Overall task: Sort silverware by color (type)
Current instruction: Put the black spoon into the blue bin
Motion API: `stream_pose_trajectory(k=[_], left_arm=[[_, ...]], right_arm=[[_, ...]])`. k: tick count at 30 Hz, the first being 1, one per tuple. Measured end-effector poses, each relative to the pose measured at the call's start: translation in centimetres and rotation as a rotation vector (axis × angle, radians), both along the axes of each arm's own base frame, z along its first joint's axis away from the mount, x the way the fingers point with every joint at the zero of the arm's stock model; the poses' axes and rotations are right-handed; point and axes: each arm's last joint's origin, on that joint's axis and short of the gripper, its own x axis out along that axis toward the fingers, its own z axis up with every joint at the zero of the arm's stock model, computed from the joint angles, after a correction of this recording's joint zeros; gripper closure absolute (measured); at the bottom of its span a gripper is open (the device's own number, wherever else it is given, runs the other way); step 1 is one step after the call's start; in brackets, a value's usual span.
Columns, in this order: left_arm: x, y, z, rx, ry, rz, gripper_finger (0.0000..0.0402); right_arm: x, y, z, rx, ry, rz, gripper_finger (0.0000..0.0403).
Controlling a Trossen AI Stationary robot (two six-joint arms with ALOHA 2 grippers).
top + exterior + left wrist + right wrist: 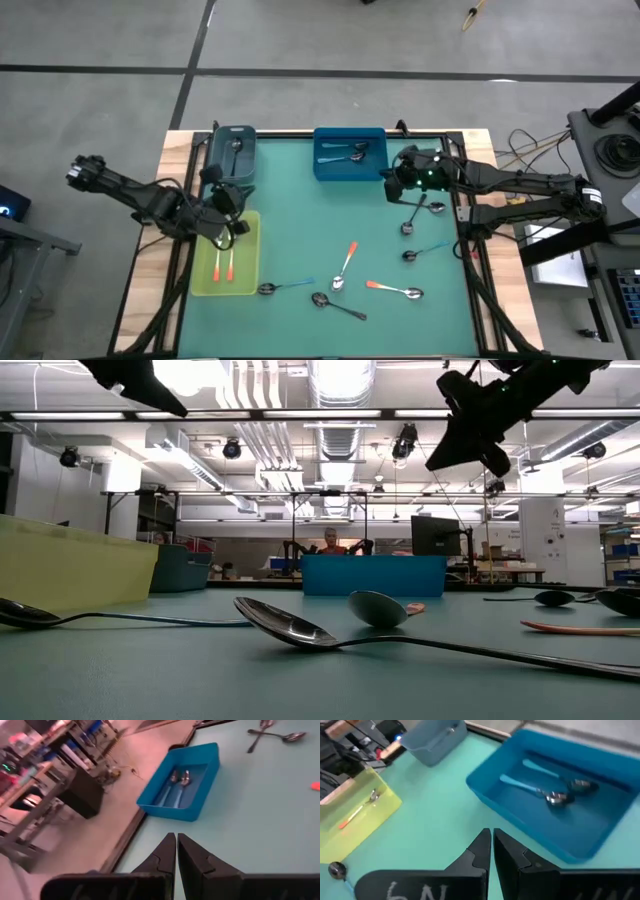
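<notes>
**Three bins part-filled, seven spoons loose on the counter**

At the left, the left tool point(226, 212) hangs over the yellow-green bin point(203, 282), its fingers clenched together on nothing. That bin holds two orange-handled spoons point(224, 264) lying side by side. Behind it, the grey bin point(232, 152) holds one dark spoon point(236, 147). Next along the back edge, the blue bin point(349, 170) holds two light-blue-handled spoons point(345, 155).

Seven spoons lie loose on the green counter point(300, 230): a blue-handled one point(285, 287) near the front, an all-dark one point(337, 305), two orange-handled ones point(345, 265) point(394, 290), another blue-handled one point(427, 250), and two dark ones point(413, 219) farther back.

The right tool point(397, 180) hovers just beside the blue bin's right end, fingers likewise clenched and empty.
</notes>
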Motion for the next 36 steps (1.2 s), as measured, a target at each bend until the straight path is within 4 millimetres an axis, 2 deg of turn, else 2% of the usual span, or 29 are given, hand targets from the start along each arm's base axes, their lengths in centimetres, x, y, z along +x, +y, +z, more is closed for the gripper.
stream_pose_trajectory(k=[4, 8, 11, 16, 23, 32, 36], left_arm=[[0.2, 0.2, 0.4, 0.017, 0.032, -0.078, 0.0402], [1.1, -0.2, 0.2, 0.008, 0.106, -0.363, 0.0401], [1.8, -0.4, -0.4, 0.061, 0.064, -0.484, 0.0401], [2.0, 0.6, -1.6, 0.118, -0.032, -0.505, 0.0401], [1.4, 2.8, -2.4, 0.084, -0.153, -0.455, 0.0401], [1.0, 4.8, -2.7, 0.093, -0.174, -0.349, 0.0401], [1.0, 5.2, -2.8, 0.088, -0.17, -0.342, 0.0401]], right_arm=[[-0.3, 0.0, -0.3, 0.034, 0.026, -0.063, 0.039], [0.0, -0.2, -0.7, 0.053, 0.035, -0.114, 0.039], [0.5, -0.4, -1.4, 0.074, 0.06, -0.129, 0.039], [1.5, -0.6, -3.0, 0.146, 0.122, -0.178, 0.039], [2.1, -0.8, -4.8, 0.236, 0.335, -0.234, 0.039], [1.2, -0.1, -7.3, 0.378, 0.755, -0.088, 0.039], [0.8, 0.1, -8.1, 0.412, 0.877, -0.06, 0.039]])
